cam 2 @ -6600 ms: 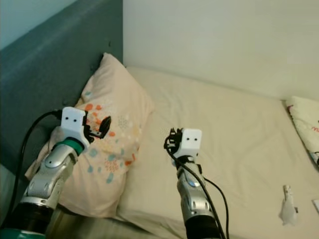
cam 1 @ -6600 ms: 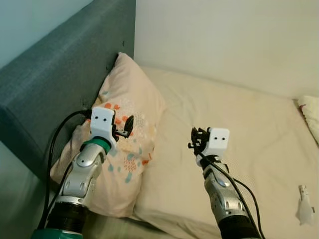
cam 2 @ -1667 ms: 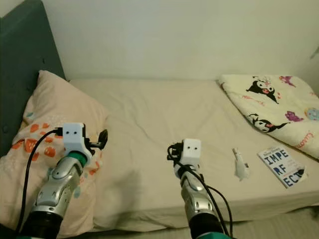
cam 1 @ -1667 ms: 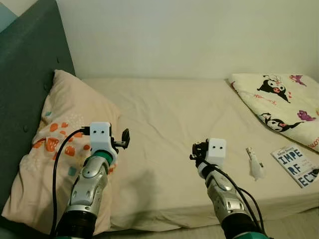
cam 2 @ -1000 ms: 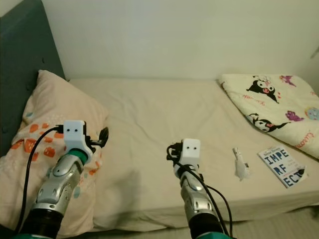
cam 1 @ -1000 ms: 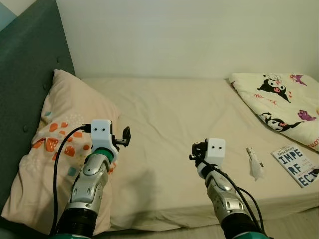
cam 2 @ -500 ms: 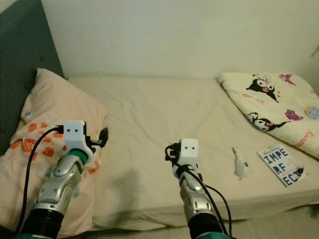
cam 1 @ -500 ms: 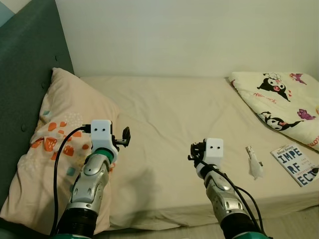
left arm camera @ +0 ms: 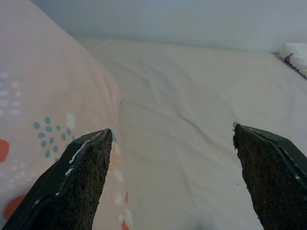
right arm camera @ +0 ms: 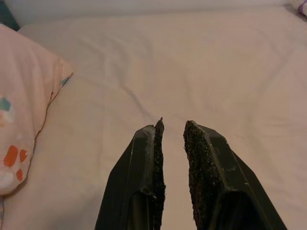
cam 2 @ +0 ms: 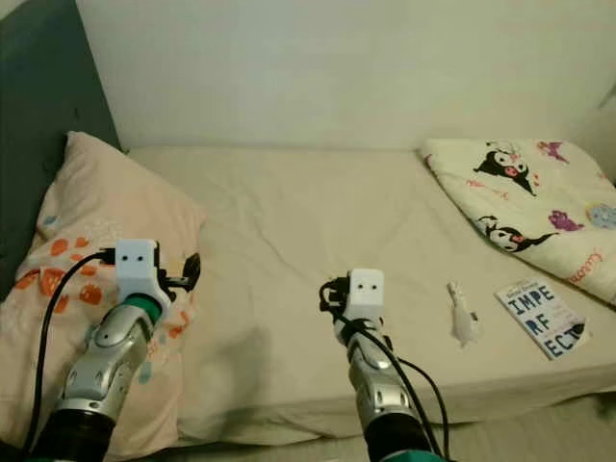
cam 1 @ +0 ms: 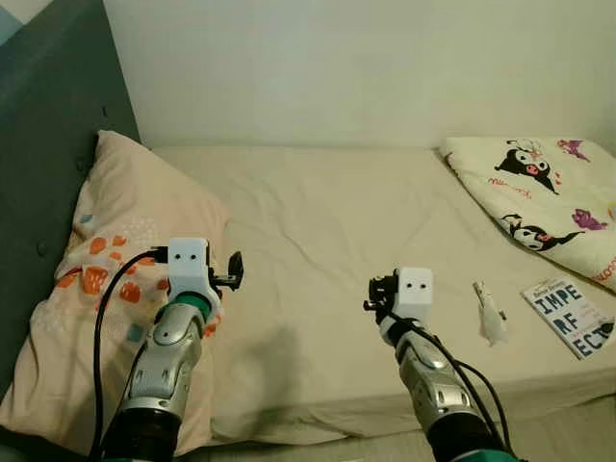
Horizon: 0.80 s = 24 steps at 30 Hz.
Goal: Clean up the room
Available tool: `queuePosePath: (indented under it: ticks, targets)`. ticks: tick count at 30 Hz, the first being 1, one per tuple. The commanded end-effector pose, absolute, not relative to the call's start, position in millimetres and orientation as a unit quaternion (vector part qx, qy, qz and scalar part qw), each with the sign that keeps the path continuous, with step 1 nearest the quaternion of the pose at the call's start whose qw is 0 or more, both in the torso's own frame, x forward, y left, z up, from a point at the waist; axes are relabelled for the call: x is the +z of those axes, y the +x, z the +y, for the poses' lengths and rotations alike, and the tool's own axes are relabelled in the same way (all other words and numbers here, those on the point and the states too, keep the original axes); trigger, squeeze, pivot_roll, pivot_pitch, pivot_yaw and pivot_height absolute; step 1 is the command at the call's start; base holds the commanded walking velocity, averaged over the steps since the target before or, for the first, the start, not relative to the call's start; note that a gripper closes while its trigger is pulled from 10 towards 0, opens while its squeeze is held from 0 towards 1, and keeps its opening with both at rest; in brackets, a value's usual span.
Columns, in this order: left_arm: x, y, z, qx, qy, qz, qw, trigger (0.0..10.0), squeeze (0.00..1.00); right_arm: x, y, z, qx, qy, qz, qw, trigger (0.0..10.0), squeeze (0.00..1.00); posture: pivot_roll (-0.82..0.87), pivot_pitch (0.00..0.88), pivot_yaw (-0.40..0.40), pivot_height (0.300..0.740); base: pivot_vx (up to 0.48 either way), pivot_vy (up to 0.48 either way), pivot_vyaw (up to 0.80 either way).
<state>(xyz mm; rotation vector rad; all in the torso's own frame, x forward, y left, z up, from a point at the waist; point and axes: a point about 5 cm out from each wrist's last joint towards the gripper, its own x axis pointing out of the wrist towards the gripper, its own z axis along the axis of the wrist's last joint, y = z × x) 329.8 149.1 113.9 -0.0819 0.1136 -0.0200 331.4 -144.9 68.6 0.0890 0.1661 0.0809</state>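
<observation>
A humanoid robot faces a bed (cam 1: pixel 318 241). Its left claw (cam 1: pixel 234 270), spread wide, hovers at the pillow's (cam 1: pixel 106 231) edge. Its right claw (right arm camera: pixel 171 136), nearly closed and empty, hangs right of the pillow.

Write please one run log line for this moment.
left hand: open, over pillow edge | right hand: nearly shut, empty, over sheet | wrapper, book: on bed, untouched
</observation>
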Motion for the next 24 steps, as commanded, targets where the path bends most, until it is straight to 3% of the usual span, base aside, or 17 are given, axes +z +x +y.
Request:
queuePosePath:
  ticks: [1, 21, 24]
  targets:
    - [108.2, 326.4, 146.6, -0.011, -0.039, 0.067, 0.997, 10.0, 0.0, 64.3, 328.7, -149.1, 0.036, 0.04, 0.092, 0.994, 10.0, 0.0, 0.11, 0.033, -0.067, 0.74, 0.0, -0.266, 0.0]
    - [109.1, 328.0, 149.2, -0.007, -0.04, 0.068, 0.997, 10.0, 0.0, 64.0, 328.6, -146.4, 0.057, 0.016, 0.098, 0.993, 10.0, 0.0, 0.12, 0.041, -0.066, 0.74, 0.0, -0.323, 0.0]
    - [109.1, 328.0, 149.5, -0.006, -0.041, 0.069, 0.997, 10.0, 0.0, 62.5, 328.1, -142.8, 0.068, 0.004, 0.101, 0.993, 10.0, 0.0, 0.12, 0.042, -0.065, 0.74, 0.0, -0.379, 0.8]
